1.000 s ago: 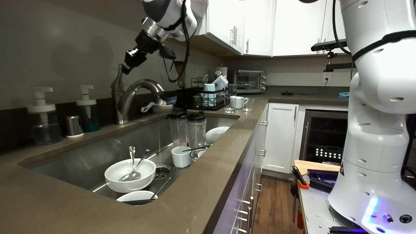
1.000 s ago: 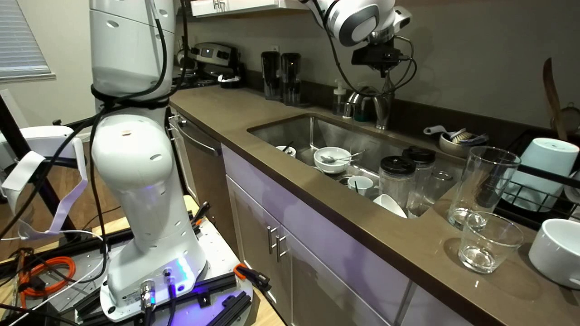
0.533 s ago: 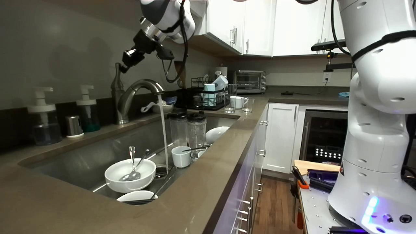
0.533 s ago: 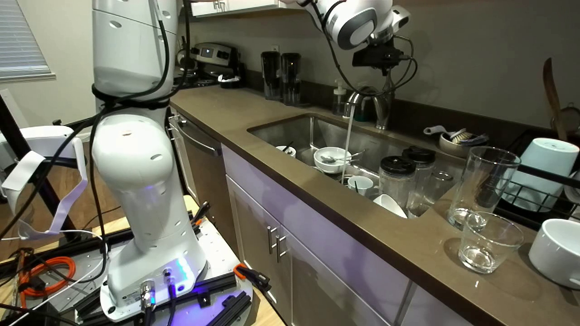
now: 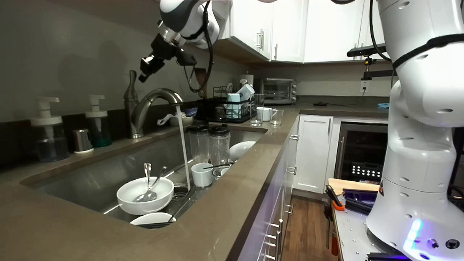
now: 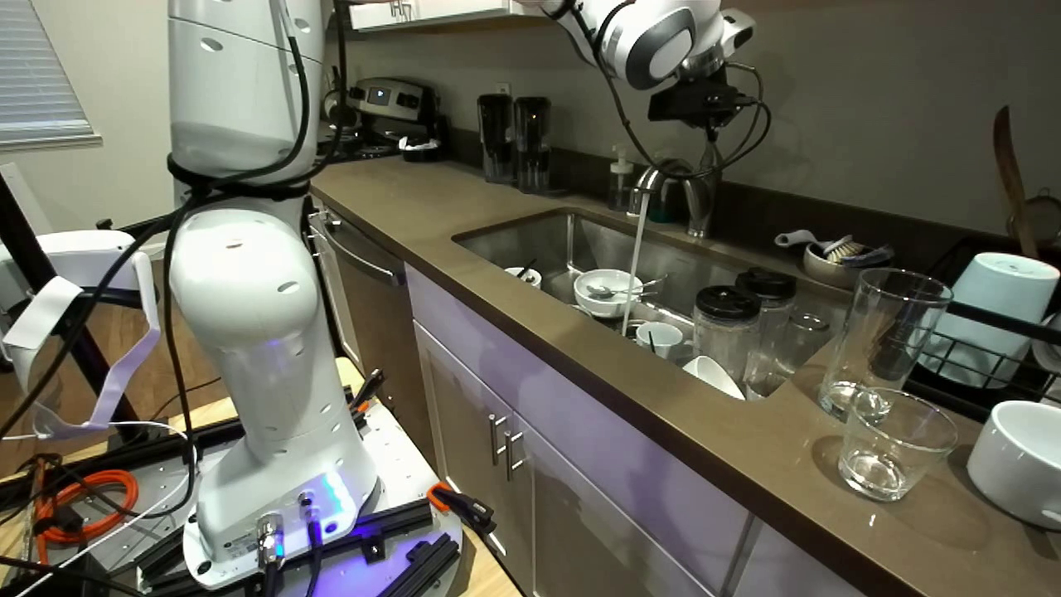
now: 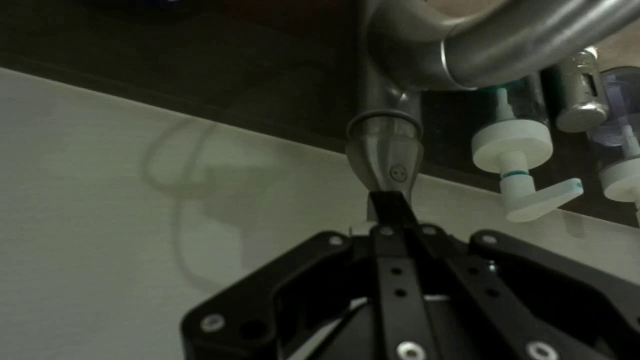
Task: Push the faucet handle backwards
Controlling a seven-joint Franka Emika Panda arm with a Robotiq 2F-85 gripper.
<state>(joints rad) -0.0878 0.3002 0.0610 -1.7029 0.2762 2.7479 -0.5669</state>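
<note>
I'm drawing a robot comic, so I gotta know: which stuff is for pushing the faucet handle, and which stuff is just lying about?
For the job:
the silver faucet handle
the robot's black fingers, closed together

Just lying about:
the white bowl with a spoon in it
the tall clear glass
a pump bottle
the toaster oven

Black gripper (image 7: 390, 200) near in wrist view, jaws together; its end overlaps the tapered silver-grey metal faucet handle (image 7: 382, 157) beyond, contact not determinable. Thick curved brushed-steel spout (image 7: 510, 45) runs right. Right side of view: clear white-pump dispenser (image 7: 512, 145), small silver metal cylinder (image 7: 582, 97), second such dispenser (image 7: 623, 177). Pale wall (image 7: 90, 200) far, shadowed.
</note>
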